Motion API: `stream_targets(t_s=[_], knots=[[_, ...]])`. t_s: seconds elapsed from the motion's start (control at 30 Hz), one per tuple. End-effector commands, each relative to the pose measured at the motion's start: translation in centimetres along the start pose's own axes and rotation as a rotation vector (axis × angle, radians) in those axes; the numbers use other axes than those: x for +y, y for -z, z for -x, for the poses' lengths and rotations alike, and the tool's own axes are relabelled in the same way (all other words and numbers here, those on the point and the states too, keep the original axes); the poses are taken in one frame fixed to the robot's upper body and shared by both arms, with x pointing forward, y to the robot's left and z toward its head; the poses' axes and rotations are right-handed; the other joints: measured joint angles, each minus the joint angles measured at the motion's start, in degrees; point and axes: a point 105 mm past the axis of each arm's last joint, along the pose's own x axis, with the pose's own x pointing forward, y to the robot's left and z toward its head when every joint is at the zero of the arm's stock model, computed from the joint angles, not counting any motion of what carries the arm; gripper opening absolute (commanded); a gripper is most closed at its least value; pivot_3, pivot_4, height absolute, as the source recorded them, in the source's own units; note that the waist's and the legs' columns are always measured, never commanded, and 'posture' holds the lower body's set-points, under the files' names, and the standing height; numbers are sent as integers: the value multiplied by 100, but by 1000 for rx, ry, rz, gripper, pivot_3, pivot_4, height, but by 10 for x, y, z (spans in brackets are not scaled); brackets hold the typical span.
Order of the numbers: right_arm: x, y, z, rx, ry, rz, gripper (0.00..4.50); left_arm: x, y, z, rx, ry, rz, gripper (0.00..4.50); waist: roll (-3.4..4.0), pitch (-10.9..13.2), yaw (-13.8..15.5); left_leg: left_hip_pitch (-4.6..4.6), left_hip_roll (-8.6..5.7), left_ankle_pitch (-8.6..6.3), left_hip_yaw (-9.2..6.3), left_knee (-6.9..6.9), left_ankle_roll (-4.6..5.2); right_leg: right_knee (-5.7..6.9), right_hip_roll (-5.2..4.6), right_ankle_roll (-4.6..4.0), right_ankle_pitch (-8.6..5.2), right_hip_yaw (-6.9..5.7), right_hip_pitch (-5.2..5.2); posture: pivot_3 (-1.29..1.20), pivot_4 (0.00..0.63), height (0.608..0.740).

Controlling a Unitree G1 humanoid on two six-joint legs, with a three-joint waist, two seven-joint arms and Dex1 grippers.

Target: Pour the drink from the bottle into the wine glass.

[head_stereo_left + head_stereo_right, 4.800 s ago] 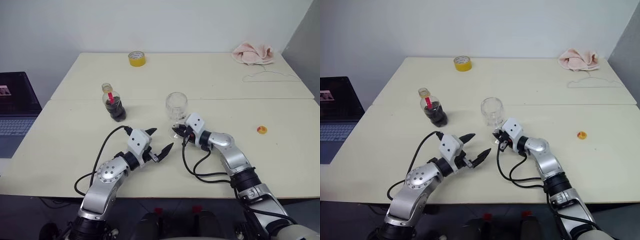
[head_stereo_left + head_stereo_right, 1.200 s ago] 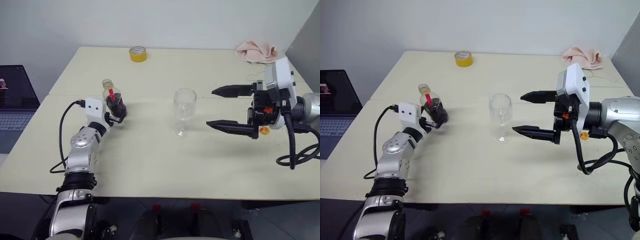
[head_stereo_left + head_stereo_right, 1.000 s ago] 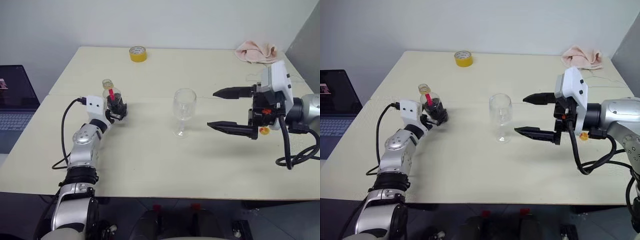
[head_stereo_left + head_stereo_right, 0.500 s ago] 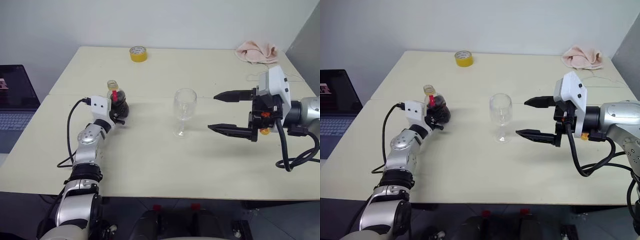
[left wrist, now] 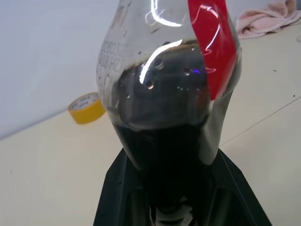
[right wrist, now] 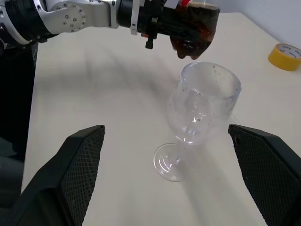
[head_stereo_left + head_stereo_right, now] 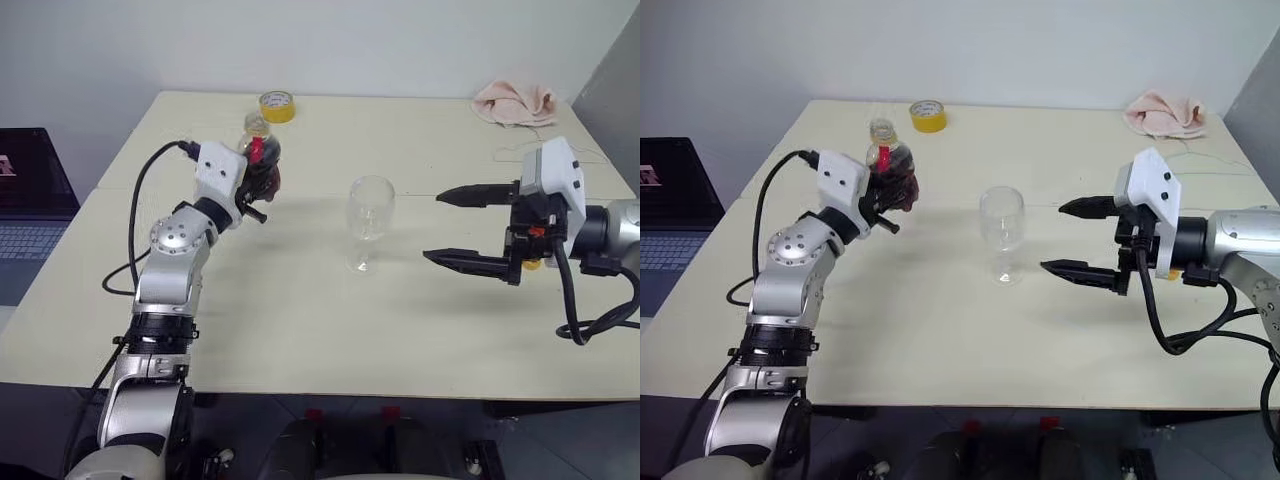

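**Bottle held off the desk, glass standing empty**

Left eye view: The left gripper (image 7: 262, 186) is closed on the lower body of the bottle (image 7: 260, 160) and holds it in the air above the desk (image 7: 300, 300). The bottle's long axis runs close to upright, leaning a little, with the open neck uppermost and the dark drink (image 7: 266, 178) settled in the lower part. The glass (image 7: 369, 220) stands upright on its foot near the desk's middle, well apart from the bottle and to its right, with bare desk between them. The right gripper (image 7: 465, 227) hangs level to the right of the glass, its two fingers spread wide, pointing at the glass and holding nothing. A yellow tape roll (image 7: 276, 106) sits near the far edge behind the bottle, a pink cloth (image 7: 514, 102) lies at the far right corner, and a laptop (image 7: 30, 200) stands off the desk's left side.

Left wrist view: The bottle's body rises from between the black fingers (image 5: 117, 188), red label (image 5: 211, 42) on one side, drink filling the lower half. The tape roll and cloth show behind it.

Right wrist view: The wide-spread fingers (image 6: 70, 165) frame the glass, empty on its foot. The bottle hangs beyond its rim in the left gripper.
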Motion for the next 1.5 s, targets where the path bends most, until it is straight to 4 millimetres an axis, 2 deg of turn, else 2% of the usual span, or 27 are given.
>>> stream_targets(t_s=[0.03,0.23,0.33,0.57,0.8,1.1,1.4,1.5], knots=[[-6,-8,10,-4,58,49,4500,8,-47,-5,-116,2,-160,745,-1,0,0,0,0,0,0,0,0,0,0,0,0,0,0,0,150,740],[-6,-6,13,-12,84,42,4500,2,-62,-15,-155,35,-306,741,-1,1,3,0,-2,0,1,0,0,-3,-2,1,0,-2,3,0,150,740],[-7,-5,14,-19,107,37,4500,-12,-63,-20,-159,93,-387,739,-1,1,3,0,-1,0,0,0,0,-2,-1,1,0,-2,3,0,150,740],[-19,-12,16,-66,201,43,4500,-25,-63,-29,-175,144,-515,739,-1,1,-14,0,-1,0,0,0,0,0,0,1,0,-3,3,0,150,740],[-12,-11,18,-68,188,29,4500,-27,-69,-34,-212,159,-667,739,-2,1,-11,-2,-3,0,1,1,0,-1,-2,2,1,-3,3,0,150,740],[-11,-11,18,-71,194,32,4500,-32,-76,-38,-256,192,-775,738,-2,1,-19,-1,-3,0,1,2,1,2,-1,2,1,-4,3,0,150,740],[-12,-6,19,-61,212,25,4500,-35,-68,-37,-245,227,-953,738,-2,1,-29,-2,-3,0,1,3,1,4,-1,2,1,-6,3,0,150,740],[-12,-5,18,-61,215,24,4500,-36,-68,-37,-252,231,-955,738,-2,1,-34,-2,-3,1,0,4,1,5,-1,2,1,-6,3,0,150,740]])
